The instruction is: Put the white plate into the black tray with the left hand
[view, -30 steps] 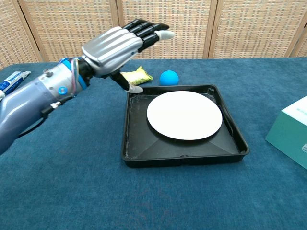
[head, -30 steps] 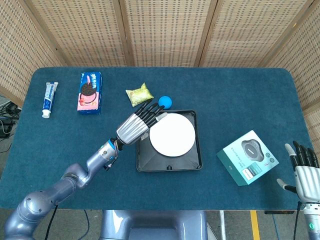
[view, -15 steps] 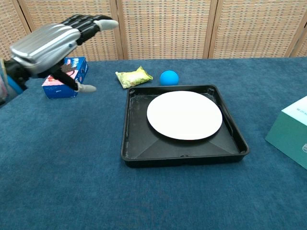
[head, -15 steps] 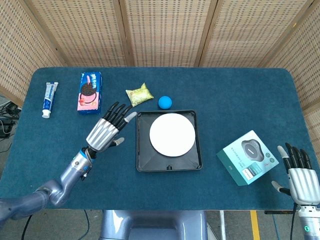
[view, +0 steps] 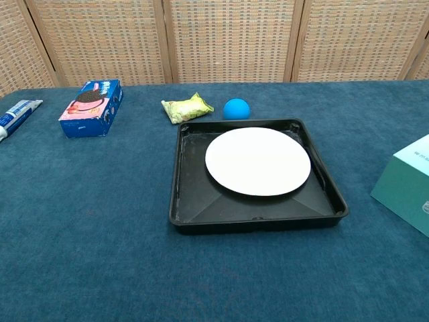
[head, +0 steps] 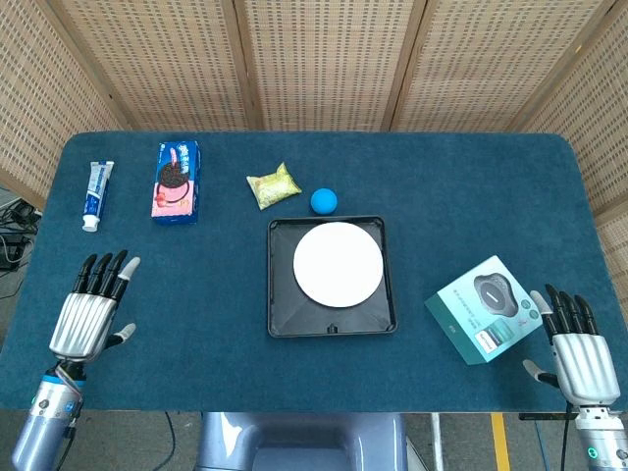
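White plate (head: 337, 264) in tray (head: 280, 319); left hand (head: 88, 316) spread, empty.

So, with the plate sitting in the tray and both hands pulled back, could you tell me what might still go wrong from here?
Little, probably. The white plate lies flat inside the black tray, toward its far side, so a knock to the tray might slide it. The right hand is open close beside the teal box; a careless move could push that box. The left hand is open, well clear of everything.
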`<action>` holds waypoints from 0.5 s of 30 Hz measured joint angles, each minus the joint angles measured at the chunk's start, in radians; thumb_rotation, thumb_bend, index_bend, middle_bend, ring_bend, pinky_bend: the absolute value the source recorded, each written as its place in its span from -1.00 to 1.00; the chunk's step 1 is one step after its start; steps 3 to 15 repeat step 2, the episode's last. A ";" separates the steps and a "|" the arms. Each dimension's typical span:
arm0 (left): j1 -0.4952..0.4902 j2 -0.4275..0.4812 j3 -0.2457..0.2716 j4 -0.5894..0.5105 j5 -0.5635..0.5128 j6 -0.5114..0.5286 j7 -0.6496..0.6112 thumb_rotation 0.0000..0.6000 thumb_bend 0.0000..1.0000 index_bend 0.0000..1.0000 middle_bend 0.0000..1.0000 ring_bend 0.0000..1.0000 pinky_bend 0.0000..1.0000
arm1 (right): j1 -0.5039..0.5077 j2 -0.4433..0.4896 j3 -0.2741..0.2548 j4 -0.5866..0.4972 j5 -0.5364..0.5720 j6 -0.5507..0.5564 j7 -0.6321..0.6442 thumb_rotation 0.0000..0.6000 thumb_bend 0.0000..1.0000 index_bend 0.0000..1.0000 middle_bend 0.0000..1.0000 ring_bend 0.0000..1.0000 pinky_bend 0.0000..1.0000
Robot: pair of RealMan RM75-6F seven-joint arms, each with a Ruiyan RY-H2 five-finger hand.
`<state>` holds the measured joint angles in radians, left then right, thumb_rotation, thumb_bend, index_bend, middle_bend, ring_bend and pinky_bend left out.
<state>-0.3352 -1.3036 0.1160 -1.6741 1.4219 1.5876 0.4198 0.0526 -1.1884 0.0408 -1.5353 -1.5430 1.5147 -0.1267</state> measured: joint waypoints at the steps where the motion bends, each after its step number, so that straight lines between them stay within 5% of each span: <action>1: 0.017 -0.001 0.005 0.009 0.005 0.010 -0.014 1.00 -1.00 -1.00 -1.00 -1.00 -1.00 | 0.000 0.000 0.000 0.000 0.000 0.000 -0.002 1.00 -0.69 -0.98 -1.00 -1.00 -1.00; 15: 0.035 -0.003 0.010 0.025 0.013 0.019 -0.031 1.00 -1.00 -1.00 -1.00 -1.00 -1.00 | 0.001 -0.001 0.000 0.000 0.000 -0.001 -0.003 1.00 -0.69 -0.98 -1.00 -1.00 -1.00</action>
